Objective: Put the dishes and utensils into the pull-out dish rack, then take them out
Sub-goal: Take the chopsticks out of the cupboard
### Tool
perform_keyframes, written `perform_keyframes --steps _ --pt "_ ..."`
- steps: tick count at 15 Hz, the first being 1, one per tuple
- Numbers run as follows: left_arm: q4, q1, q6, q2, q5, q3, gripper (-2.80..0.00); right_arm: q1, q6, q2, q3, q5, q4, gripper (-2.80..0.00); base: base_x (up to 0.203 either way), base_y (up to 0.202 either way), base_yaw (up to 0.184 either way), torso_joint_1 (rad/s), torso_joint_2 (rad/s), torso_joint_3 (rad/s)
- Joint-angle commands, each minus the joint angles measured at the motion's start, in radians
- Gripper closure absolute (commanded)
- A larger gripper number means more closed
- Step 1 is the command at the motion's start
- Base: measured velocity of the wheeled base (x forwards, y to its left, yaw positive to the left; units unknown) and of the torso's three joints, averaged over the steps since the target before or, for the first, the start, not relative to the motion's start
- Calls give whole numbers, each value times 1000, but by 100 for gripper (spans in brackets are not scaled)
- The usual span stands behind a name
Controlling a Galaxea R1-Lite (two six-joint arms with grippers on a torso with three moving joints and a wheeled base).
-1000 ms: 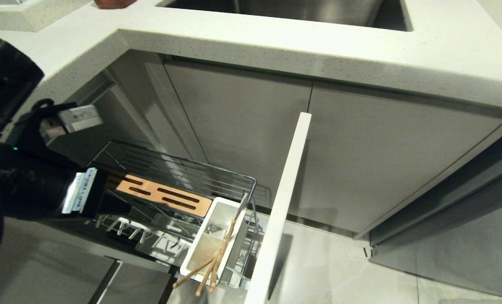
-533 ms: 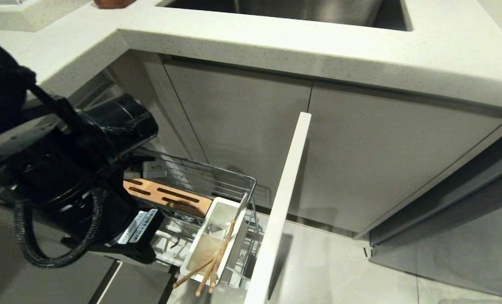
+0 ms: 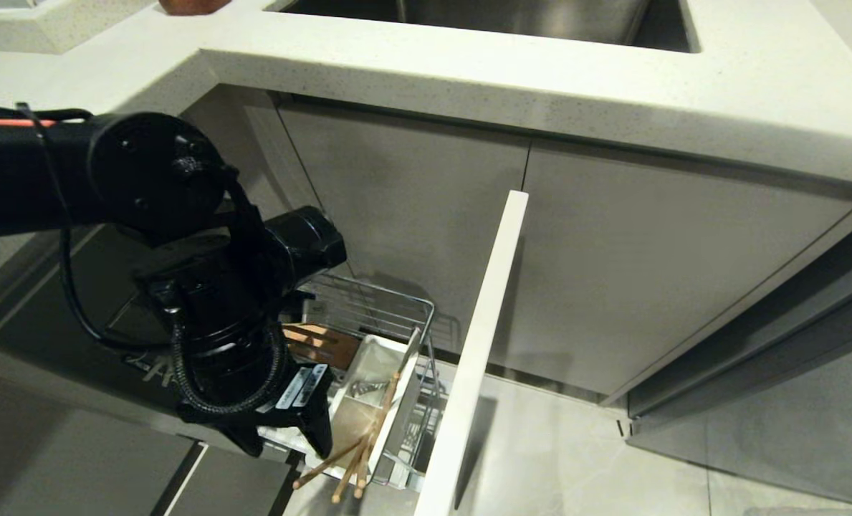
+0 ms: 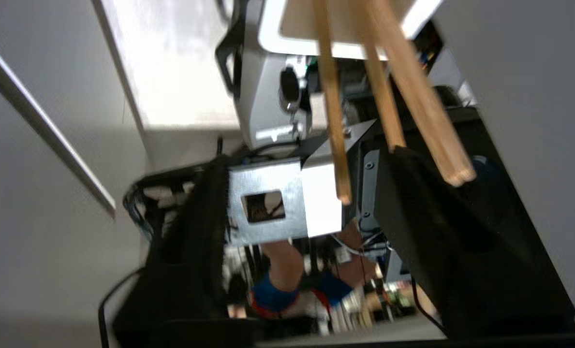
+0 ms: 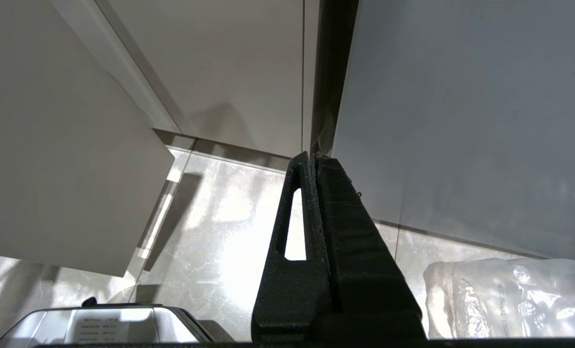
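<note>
Left gripper (image 3: 282, 437) open, holding nothing, hangs at the rack's near edge just left of the chopsticks (image 3: 347, 459), which slant out of the white caddy (image 3: 357, 419) toward near-left; right gripper (image 5: 316, 159) shut, parked.

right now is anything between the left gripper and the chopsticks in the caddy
Nothing visible. The left gripper hangs open beside the white caddy, right by the chopsticks that lean out over its rim, their free ends uncovered.
</note>
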Motion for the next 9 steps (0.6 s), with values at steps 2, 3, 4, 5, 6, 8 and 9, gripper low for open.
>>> perform_keyframes --steps 2,3,4,5,6,8,9 --pt "62 11 -7 76 -30 -3 -280 0 0 0 3 0 0 0 0 0 0 0 0 0" --pt "70 21 -7 85 -52 -4 -280 1 0 0 3 0 0 0 0 0 0 0 0 0" --pt "73 25 -7 88 -60 0 -280 1 0 0 2 0 0 0 0 0 0 0 0 0" --pt "88 25 -7 91 -61 1 -280 1 0 0 3 0 0 0 0 0 0 0 0 0" --pt "111 33 -6 103 -65 -3 -280 0 0 2 3 0 0 0 0 0 0 0 0 0" --pt "121 38 -7 119 -90 3 -280 1 0 1 3 0 0 0 0 0 0 0 0 0" --pt "129 43 -7 126 -104 3 -280 0 0 0 3 0 0 0 0 0 0 0 0 0"
